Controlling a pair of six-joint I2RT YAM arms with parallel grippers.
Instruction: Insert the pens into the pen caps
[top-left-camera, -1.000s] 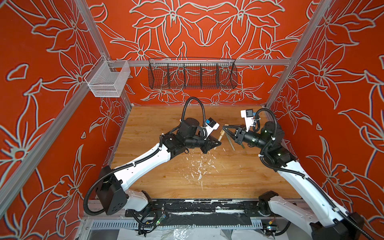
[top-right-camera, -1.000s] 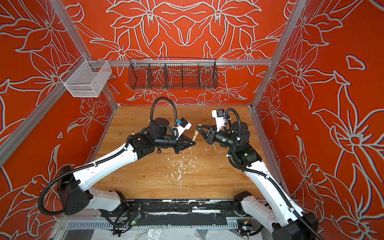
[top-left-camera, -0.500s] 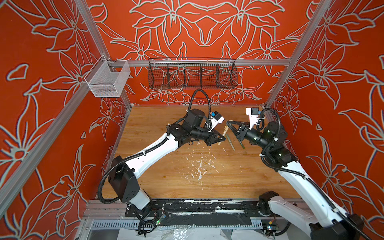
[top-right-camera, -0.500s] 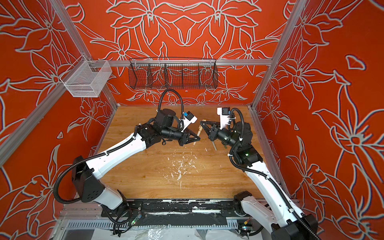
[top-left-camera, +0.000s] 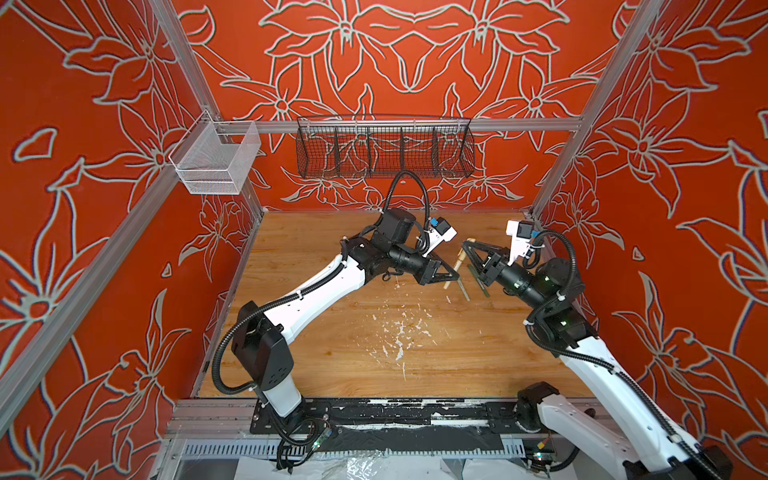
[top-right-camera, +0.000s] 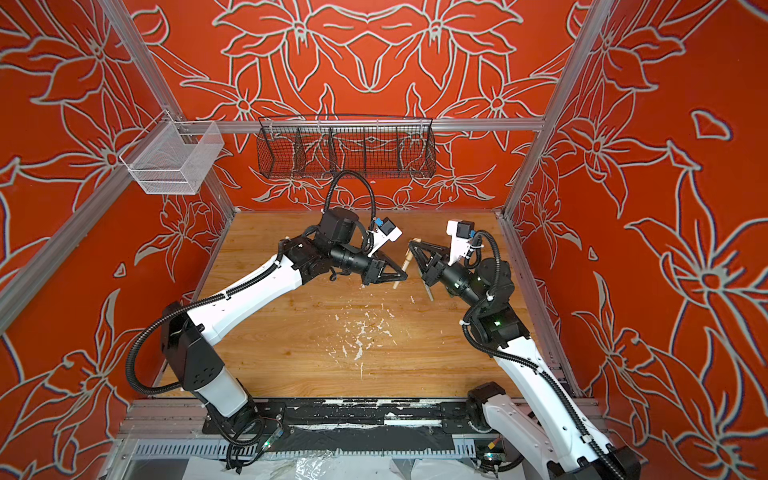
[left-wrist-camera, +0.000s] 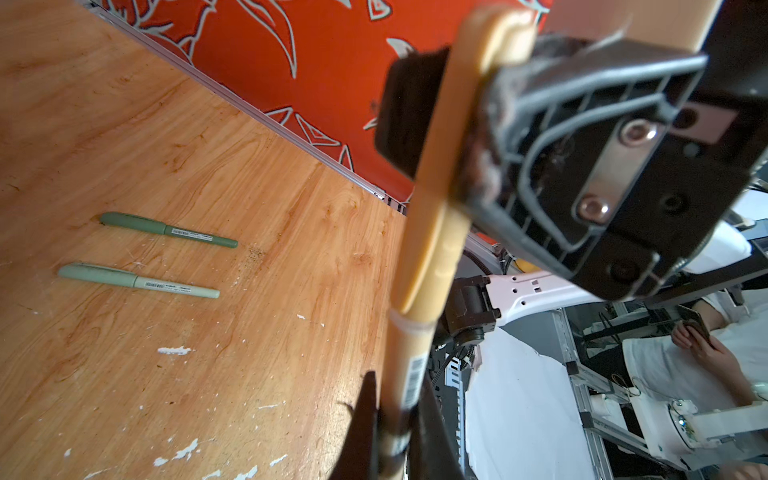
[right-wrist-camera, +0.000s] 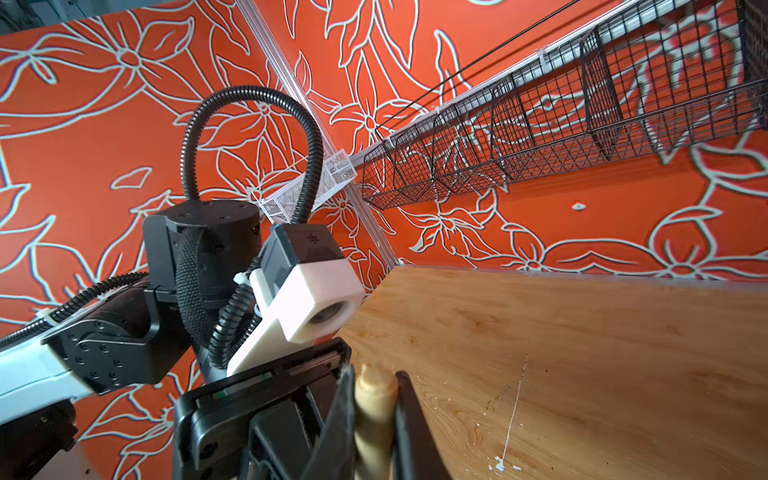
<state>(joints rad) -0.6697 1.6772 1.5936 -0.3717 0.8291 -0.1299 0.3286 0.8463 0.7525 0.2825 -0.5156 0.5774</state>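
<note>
Left gripper (top-left-camera: 455, 276): jaws are clamping beige pen (left-wrist-camera: 405, 357) at its lower barrel. Right gripper (top-left-camera: 467, 245): jaws are pinching beige cap (right-wrist-camera: 376, 390), sitting on the pen's upper end. Pen is hanging tilted above table (top-left-camera: 353, 365), between arms.

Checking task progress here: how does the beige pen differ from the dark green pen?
The beige pen is raised off the table; the dark green pen lies flat on it. The left gripper and right gripper clamp the beige pen; nothing touches the dark green pen. Both appear capped.
</note>
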